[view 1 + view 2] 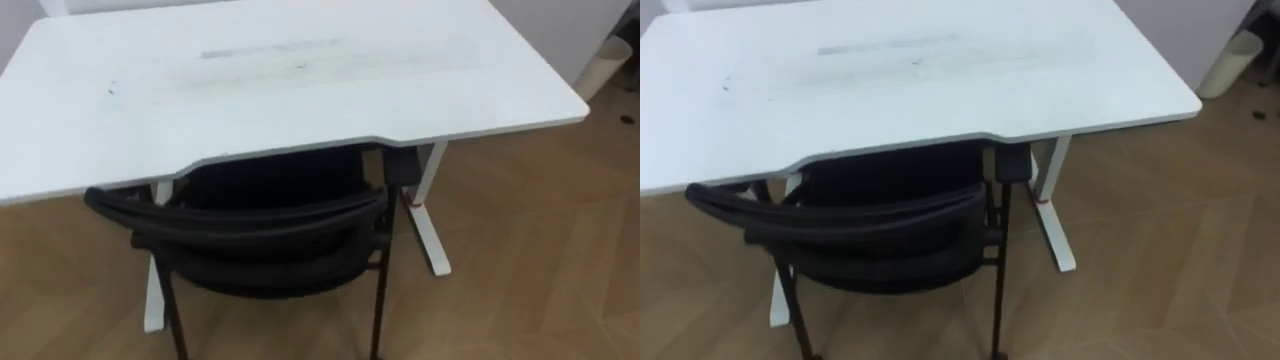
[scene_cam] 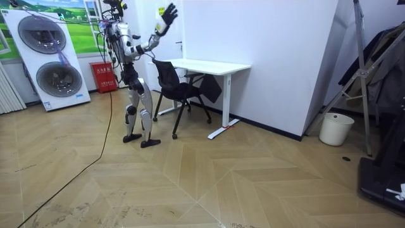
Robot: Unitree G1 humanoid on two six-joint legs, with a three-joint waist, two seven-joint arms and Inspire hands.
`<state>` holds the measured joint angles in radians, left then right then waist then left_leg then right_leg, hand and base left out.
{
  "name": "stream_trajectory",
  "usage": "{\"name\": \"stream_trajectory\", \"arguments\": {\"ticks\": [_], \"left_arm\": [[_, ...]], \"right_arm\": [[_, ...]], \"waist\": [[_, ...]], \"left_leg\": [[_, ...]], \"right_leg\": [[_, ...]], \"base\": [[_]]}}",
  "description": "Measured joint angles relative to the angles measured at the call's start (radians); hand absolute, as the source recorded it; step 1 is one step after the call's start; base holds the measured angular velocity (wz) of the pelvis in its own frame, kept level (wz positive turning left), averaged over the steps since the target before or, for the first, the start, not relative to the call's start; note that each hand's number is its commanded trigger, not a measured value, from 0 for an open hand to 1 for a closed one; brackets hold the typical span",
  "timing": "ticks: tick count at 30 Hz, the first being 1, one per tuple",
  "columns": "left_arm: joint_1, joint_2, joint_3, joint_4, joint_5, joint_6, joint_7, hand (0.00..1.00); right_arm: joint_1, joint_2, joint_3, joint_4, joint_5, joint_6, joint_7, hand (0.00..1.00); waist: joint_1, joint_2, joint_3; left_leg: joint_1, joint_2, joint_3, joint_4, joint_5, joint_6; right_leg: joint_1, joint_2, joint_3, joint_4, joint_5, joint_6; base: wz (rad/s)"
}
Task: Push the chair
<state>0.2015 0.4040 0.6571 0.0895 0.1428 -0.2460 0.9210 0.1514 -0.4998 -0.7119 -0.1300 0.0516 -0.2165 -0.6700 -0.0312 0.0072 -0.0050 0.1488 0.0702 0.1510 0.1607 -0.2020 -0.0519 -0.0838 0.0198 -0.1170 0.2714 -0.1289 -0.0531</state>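
Black mesh-backed chair [image 1: 260, 235] stands with its seat tucked under the white rectangular desk [image 1: 280, 90], facing it; its curved backrest runs left to right along the desk's near edge; a white round bin [image 2: 335, 128] stands well apart, contents hidden; the room view shows the robot standing behind the chair, right hand [image 2: 166, 12] raised, fingers spread, touching nothing.

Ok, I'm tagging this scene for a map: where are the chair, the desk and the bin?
chair [image 1: 250, 225]: left eye view, on the backrest.
desk [image 1: 300, 100]: left eye view, on the bare top.
bin [image 2: 335, 131]: room view, on its side wall.
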Motion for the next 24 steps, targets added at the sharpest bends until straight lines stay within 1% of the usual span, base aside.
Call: {"name": "stream_trajectory", "arguments": {"ticks": [1,2,3,4,6,7,8,9,10,11,12,13,14,15,16,17,18,19,20,21,22,23,24], "left_arm": [[0.013,-0.003,0.011,0.015,-0.025,0.003,0.009,0.00],[0.048,-0.011,0.026,0.018,-0.093,0.009,0.027,0.00],[0.074,-0.020,0.036,0.019,-0.162,0.009,0.045,0.00],[0.083,-0.023,0.038,0.026,-0.201,0.007,0.053,0.00],[0.103,-0.045,0.035,0.082,-0.375,0.008,0.048,0.00],[0.109,-0.049,0.034,0.102,-0.420,0.009,0.045,0.00],[0.126,-0.060,0.031,0.152,-0.496,0.009,0.033,0.00],[0.146,-0.068,0.015,0.229,-0.577,0.009,0.009,0.00],[0.167,-0.079,-0.015,0.345,-0.663,0.014,-0.038,0.00],[0.178,-0.089,-0.035,0.404,-0.705,0.021,-0.066,0.00],[0.205,-0.129,-0.063,0.520,-0.793,0.037,-0.129,0.00],[0.215,-0.151,-0.077,0.582,-0.828,0.046,-0.160,0.00],[0.232,-0.197,-0.095,0.716,-0.874,0.070,-0.224,0.00],[0.244,-0.241,-0.093,0.833,-0.896,0.097,-0.285,0.00],[0.254,-0.261,-0.092,0.885,-0.896,0.107,-0.316,0.00],[0.274,-0.287,-0.089,0.980,-0.896,0.123,-0.378,0.00],[0.283,-0.295,-0.073,1.070,-0.895,0.134,-0.440,0.00],[0.288,-0.297,-0.069,1.104,-0.893,0.137,-0.466,0.00],[0.292,-0.300,-0.069,1.162,-0.883,0.139,-0.519,0.00],[0.289,-0.303,-0.082,1.190,-0.852,0.152,-0.560,0.00],[0.288,-0.304,-0.096,1.194,-0.837,0.162,-0.575,0.00],[0.277,-0.303,-0.135,1.197,-0.800,0.179,-0.601,0.00],[0.254,-0.300,-0.197,1.197,-0.759,0.197,-0.624,0.00]], "right_arm": [[0.009,0.000,-0.024,0.004,0.037,0.001,-0.010,0.00],[0.027,0.000,-0.074,0.016,0.120,0.002,-0.030,0.00],[0.033,0.000,-0.107,0.026,0.196,0.011,-0.054,0.00],[0.032,0.000,-0.119,0.032,0.224,0.013,-0.062,0.00],[0.054,0.001,-0.153,0.072,0.342,0.017,-0.075,0.00],[0.067,0.002,-0.155,0.091,0.379,0.019,-0.074,0.00],[0.105,0.007,-0.156,0.144,0.471,0.022,-0.066,0.00],[0.152,0.025,-0.154,0.221,0.574,0.022,-0.045,0.00],[0.196,0.068,-0.147,0.315,0.671,0.025,-0.004,0.00],[0.217,0.094,-0.137,0.363,0.714,0.027,0.015,0.00],[0.251,0.149,-0.111,0.476,0.801,0.038,0.063,0.00],[0.263,0.175,-0.090,0.542,0.831,0.045,0.089,0.00],[0.270,0.222,-0.054,0.699,0.860,0.063,0.136,0.00],[0.273,0.275,-0.045,0.828,0.860,0.084,0.181,0.00],[0.279,0.300,-0.042,0.885,0.859,0.089,0.202,0.00],[0.287,0.338,-0.018,0.998,0.850,0.095,0.241,0.00],[0.284,0.359,0.006,1.128,0.831,0.116,0.293,0.00],[0.281,0.366,0.025,1.180,0.811,0.130,0.316,0.00],[0.270,0.378,0.057,1.275,0.770,0.150,0.358,0.00],[0.258,0.380,0.102,1.337,0.725,0.171,0.393,0.00],[0.252,0.381,0.132,1.363,0.703,0.176,0.406,0.00],[0.238,0.381,0.189,1.394,0.670,0.186,0.428,0.00],[0.214,0.381,0.246,1.413,0.632,0.198,0.439,0.00]], "waist": [[-0.001,-0.001,0.0004],[-0.006,-0.004,0.0032],[-0.012,-0.012,0.0067],[-0.016,-0.015,0.0081],[-0.022,-0.011,0.0087],[-0.022,-0.014,0.0092],[-0.021,-0.019,0.0049],[-0.015,-0.018,0.0003],[-0.014,-0.020,-0.0019],[-0.011,-0.020,-0.0026],[-0.005,-0.017,-0.0063],[-0.003,-0.013,-0.0086],[-0.002,-0.008,-0.0194],[-0.003,-0.007,-0.0214],[-0.002,0.000,-0.0265],[0.000,0.009,-0.0294],[0.000,0.011,-0.0279],[0.000,0.012,-0.0275],[0.000,0.012,-0.0275],[-0.007,0.013,-0.0266],[-0.010,0.013,-0.0262],[-0.017,0.013,-0.0240],[-0.019,0.014,-0.0204]], "left_leg": [[0.001,0.000,-0.001,0.000,-0.002,0.004],[0.000,0.002,-0.001,0.001,-0.009,0.007],[-0.002,0.003,-0.001,0.001,-0.016,0.008],[-0.004,0.003,-0.001,0.001,-0.021,0.007],[-0.008,0.005,0.000,-0.002,-0.043,0.009],[-0.012,0.005,0.000,-0.002,-0.045,0.011],[-0.015,0.004,0.000,-0.001,-0.046,0.013],[-0.015,0.004,-0.002,0.000,-0.048,0.016],[-0.019,0.005,-0.003,0.000,-0.050,0.017],[-0.020,0.006,-0.002,0.000,-0.051,0.018],[-0.020,0.008,0.000,0.001,-0.056,0.020],[-0.021,0.009,0.000,0.003,-0.059,0.022],[-0.021,0.009,0.001,0.004,-0.066,0.026],[-0.015,0.010,0.001,0.009,-0.075,0.030],[-0.010,0.011,0.000,0.009,-0.079,0.032],[0.005,0.009,0.000,0.009,-0.085,0.037],[0.016,0.005,-0.002,0.007,-0.088,0.041],[0.018,0.003,-0.002,0.007,-0.089,0.043],[0.020,0.002,-0.003,0.009,-0.092,0.047],[0.021,-0.001,-0.005,0.011,-0.093,0.050],[0.021,-0.006,-0.009,0.011,-0.093,0.052],[0.023,-0.011,-0.012,0.011,-0.092,0.055],[0.027,-0.013,-0.013,0.011,-0.090,0.059]], "right_leg": [[-0.003,0.000,0.003,0.004,-0.004,0.002],[-0.008,0.000,0.009,0.006,-0.008,0.010],[-0.018,0.001,0.010,0.018,-0.012,0.011],[-0.025,0.001,0.010,0.027,-0.015,0.011],[-0.040,0.008,0.011,0.044,-0.017,0.014],[-0.041,0.008,0.012,0.043,-0.016,0.016],[-0.042,0.007,0.015,0.039,-0.010,0.016],[-0.040,0.008,0.016,0.033,-0.001,0.007],[-0.035,0.007,0.012,0.022,0.006,0.007],[-0.032,0.007,0.011,0.017,0.009,0.007],[-0.026,0.005,0.012,0.004,0.018,0.011],[-0.022,0.006,0.013,-0.003,0.020,0.013],[-0.016,0.007,0.015,-0.015,0.022,0.018],[-0.002,0.007,0.013,-0.024,0.022,0.023],[0.007,0.007,0.012,-0.029,0.021,0.026],[0.022,0.007,0.013,-0.029,0.016,0.034],[0.031,0.008,0.012,-0.026,0.011,0.040],[0.032,0.006,0.012,-0.021,0.008,0.042],[0.031,0.000,0.013,-0.013,0.003,0.047],[0.032,-0.005,0.013,-0.010,0.002,0.051],[0.032,-0.008,0.014,-0.008,0.002,0.053],[0.035,-0.013,0.013,-0.007,0.002,0.058],[0.042,-0.017,0.011,-0.013,0.007,0.062]], "base": [[-0.13],[-0.15],[-0.10],[-0.05],[-0.04],[-0.04],[-0.04],[0.00],[0.04],[0.00],[0.00],[-0.04],[0.00],[0.00],[0.06],[0.06],[0.05],[0.04],[0.00],[0.00],[0.05],[0.07],[0.05]]}}
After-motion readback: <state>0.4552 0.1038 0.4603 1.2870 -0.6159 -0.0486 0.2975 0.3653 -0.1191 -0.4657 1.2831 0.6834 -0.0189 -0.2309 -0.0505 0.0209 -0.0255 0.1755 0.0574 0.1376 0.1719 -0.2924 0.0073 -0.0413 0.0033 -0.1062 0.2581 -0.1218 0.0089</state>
